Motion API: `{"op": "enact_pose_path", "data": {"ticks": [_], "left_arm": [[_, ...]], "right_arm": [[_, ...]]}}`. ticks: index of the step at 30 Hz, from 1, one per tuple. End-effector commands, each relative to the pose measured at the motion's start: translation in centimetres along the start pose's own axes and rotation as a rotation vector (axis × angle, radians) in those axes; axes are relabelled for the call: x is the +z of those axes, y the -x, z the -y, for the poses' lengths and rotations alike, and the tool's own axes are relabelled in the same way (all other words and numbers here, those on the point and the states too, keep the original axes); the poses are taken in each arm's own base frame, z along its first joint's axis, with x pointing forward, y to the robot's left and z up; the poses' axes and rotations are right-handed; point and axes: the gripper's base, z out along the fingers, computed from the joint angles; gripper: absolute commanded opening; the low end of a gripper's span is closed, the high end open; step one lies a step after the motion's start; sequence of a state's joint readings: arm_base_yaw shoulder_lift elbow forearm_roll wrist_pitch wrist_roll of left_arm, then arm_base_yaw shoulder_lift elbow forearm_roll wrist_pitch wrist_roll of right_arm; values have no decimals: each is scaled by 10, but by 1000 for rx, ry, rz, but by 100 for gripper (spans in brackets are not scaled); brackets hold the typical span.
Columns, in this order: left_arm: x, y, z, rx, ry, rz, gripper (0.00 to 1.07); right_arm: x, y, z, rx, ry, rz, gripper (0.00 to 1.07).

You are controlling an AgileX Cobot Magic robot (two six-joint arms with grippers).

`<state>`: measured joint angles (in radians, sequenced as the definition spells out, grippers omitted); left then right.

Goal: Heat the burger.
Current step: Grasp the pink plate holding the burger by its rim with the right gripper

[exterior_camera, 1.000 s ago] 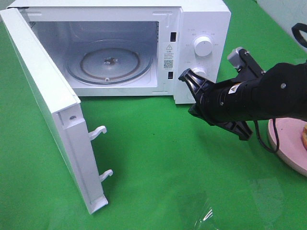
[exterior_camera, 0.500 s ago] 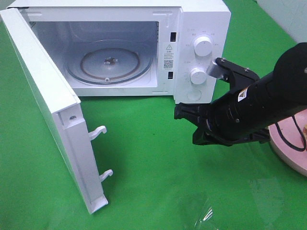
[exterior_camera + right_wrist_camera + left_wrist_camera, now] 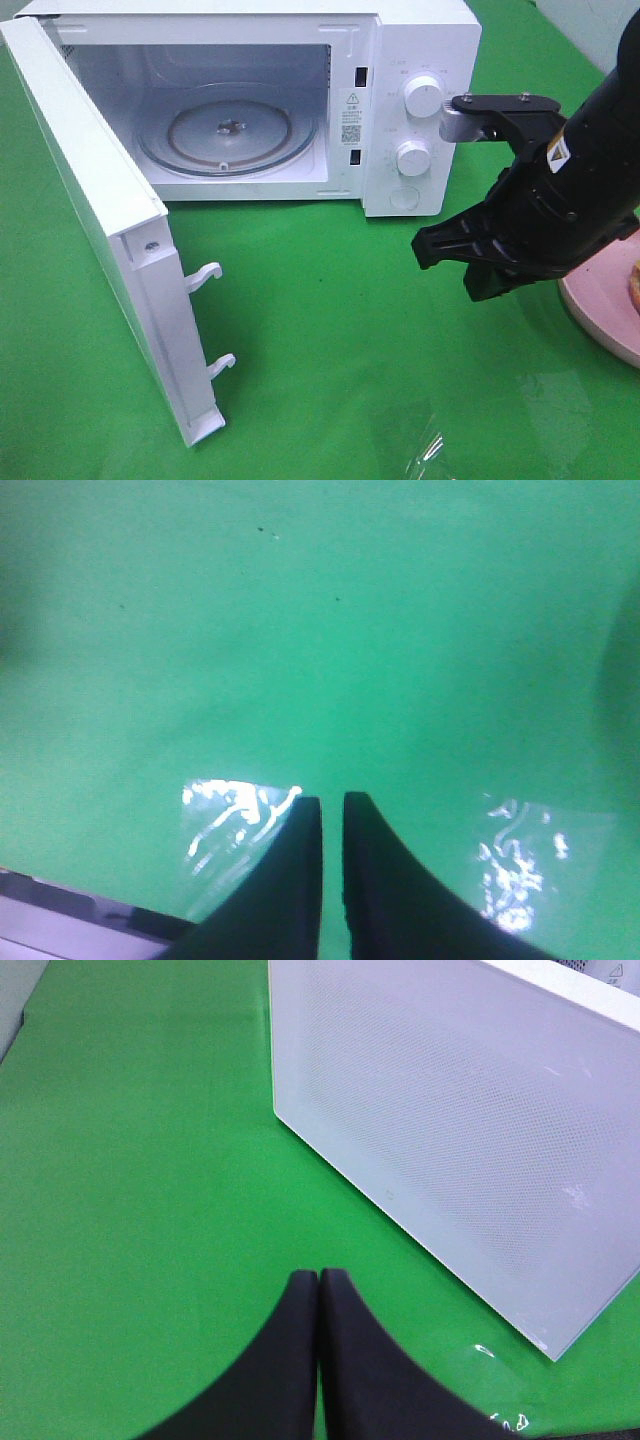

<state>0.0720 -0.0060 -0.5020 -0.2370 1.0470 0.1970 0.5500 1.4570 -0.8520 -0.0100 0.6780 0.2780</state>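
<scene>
We see our left gripper point(image 3: 318, 1278) pressed shut beside the open microwave door point(image 3: 100, 230). A glass turntable point(image 3: 228, 130) lies inside. Our right gripper point(image 3: 425, 250), jaws barely parted, holds nothing. Far right, the burger point(image 3: 635, 283) sits on the pink plate point(image 3: 600, 320).

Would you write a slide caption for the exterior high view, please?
Black right gripper hangs over green cloth before the open white microwave; round pink plate nearby.

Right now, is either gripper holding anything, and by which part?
Nothing is held. The left gripper is shut on nothing above the cloth; the right gripper has a narrow, empty gap between its fingers.
</scene>
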Motion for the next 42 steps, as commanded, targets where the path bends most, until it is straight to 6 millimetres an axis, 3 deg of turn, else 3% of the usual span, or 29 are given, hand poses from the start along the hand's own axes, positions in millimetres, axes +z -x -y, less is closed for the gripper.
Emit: {"op": "enact_pose_path", "data": {"ticks": [1, 10, 11, 13, 14, 15, 16, 17, 18, 20, 21, 29, 36, 40, 42], "left_arm": [[-3, -2, 1, -1, 0, 31, 0], [-3, -2, 1, -1, 0, 31, 0], [-3, -2, 1, -1, 0, 31, 0], [-3, -2, 1, -1, 0, 31, 0], [-3, -2, 1, -1, 0, 31, 0], [-3, -2, 1, -1, 0, 31, 0], [-3, -2, 1, -1, 0, 31, 0], [-3, -2, 1, -1, 0, 31, 0], [-3, -2, 1, -1, 0, 31, 0], [-3, -2, 1, -1, 0, 31, 0], [-3, -2, 1, -1, 0, 31, 0], [-3, -2, 1, -1, 0, 31, 0], [-3, -2, 1, -1, 0, 31, 0], [-3, -2, 1, -1, 0, 31, 0], [-3, -2, 1, -1, 0, 31, 0]], "right_arm": [[-17, 0, 6, -70, -64, -26, 13], [-40, -1, 8, -199, -70, -2, 28], [-43, -1, 8, -215, -68, 10, 37], [-44, -1, 8, -219, -69, 12, 41], [-47, -1, 9, -232, -77, 25, 53], [-47, -1, 9, -232, -77, 25, 53], [-47, 0, 10, -240, -85, 35, 65], [-47, 0, 10, -240, -85, 35, 65], [-47, 0, 10, -246, -92, 40, 80], [-47, 0, 10, -249, -94, 42, 84], [-47, 0, 11, -250, -96, 41, 93], [-47, -1, 19, -216, -114, 11, 94], [-46, 3, 50, -121, -168, -16, 92], [-34, 6, 77, -44, -205, -67, 91], [-31, 6, 81, -32, -209, -72, 90]]}}
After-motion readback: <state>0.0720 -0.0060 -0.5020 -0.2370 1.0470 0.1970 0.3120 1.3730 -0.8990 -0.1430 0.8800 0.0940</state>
